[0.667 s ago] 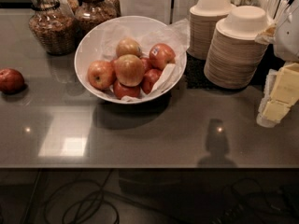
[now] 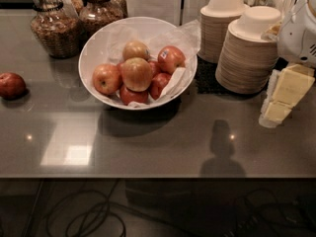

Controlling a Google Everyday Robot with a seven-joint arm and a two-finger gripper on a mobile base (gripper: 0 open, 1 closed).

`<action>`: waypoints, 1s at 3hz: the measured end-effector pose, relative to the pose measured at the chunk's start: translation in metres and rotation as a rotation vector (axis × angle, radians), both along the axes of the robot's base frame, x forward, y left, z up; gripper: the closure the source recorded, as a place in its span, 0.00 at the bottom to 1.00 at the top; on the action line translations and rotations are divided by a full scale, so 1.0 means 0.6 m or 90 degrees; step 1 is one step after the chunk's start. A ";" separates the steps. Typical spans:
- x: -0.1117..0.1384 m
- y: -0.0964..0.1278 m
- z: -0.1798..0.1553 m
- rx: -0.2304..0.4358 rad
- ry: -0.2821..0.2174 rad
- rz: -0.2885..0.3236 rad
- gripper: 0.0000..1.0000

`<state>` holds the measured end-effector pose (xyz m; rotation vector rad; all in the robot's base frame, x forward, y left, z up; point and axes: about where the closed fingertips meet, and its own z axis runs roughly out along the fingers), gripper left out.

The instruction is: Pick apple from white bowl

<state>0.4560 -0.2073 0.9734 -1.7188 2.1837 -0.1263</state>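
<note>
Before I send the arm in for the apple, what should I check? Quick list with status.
1. Apple visible, on top of the pile: ok.
2. Apple clear of neighbours: not ok, other apples touch it.
3. White bowl upright on the counter: ok.
4. Gripper over the bowl: not ok, it is at the right edge.
5. Route to bowl clear: cannot tell, stacked bowls stand beside the gripper.
</note>
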 end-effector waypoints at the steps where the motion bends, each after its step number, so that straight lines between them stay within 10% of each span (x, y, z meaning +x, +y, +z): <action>1: 0.055 0.051 0.000 0.023 -0.047 0.042 0.00; 3: 0.078 0.098 -0.020 0.075 -0.042 0.054 0.00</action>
